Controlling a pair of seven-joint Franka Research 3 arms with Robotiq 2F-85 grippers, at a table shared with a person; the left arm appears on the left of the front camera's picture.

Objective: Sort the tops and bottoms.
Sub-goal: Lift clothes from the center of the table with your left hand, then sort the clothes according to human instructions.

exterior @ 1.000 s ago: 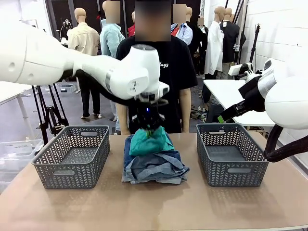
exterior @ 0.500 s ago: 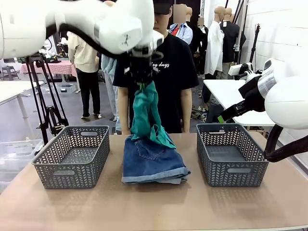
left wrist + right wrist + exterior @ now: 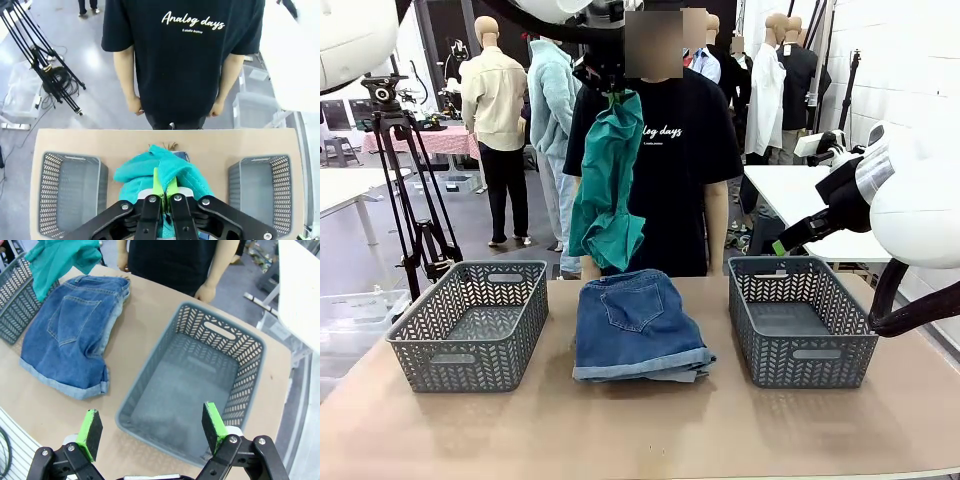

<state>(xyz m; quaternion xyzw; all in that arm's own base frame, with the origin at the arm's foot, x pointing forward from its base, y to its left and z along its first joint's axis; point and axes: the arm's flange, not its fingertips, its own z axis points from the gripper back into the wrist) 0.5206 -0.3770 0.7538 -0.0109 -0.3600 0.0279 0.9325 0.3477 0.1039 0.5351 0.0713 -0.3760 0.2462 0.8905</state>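
Observation:
A teal-green top [image 3: 607,180] hangs in the air over the table's middle, its lower hem clear of the shorts below. My left gripper [image 3: 610,85] is shut on the top's upper end. In the left wrist view the green pads [image 3: 159,181] pinch the teal cloth [image 3: 135,172]. A folded pair of dark blue denim shorts [image 3: 638,322], one of the bottoms, lies between the two baskets, back pocket up and cuffs rolled. A paler denim edge [image 3: 655,374] shows under it. My right gripper [image 3: 152,432] stands open above the right basket [image 3: 220,332], holding nothing.
Two grey lattice baskets stand on the brown table, the left basket [image 3: 450,355] and the right basket [image 3: 820,355]. A person in a black T-shirt [image 3: 680,150] stands at the far edge, hands down. A tripod [image 3: 410,200] stands off to the left.
My left gripper has risen high with the teal top, lifting it off the denim pile. The dark shorts now lie uncovered. The right arm has not moved.

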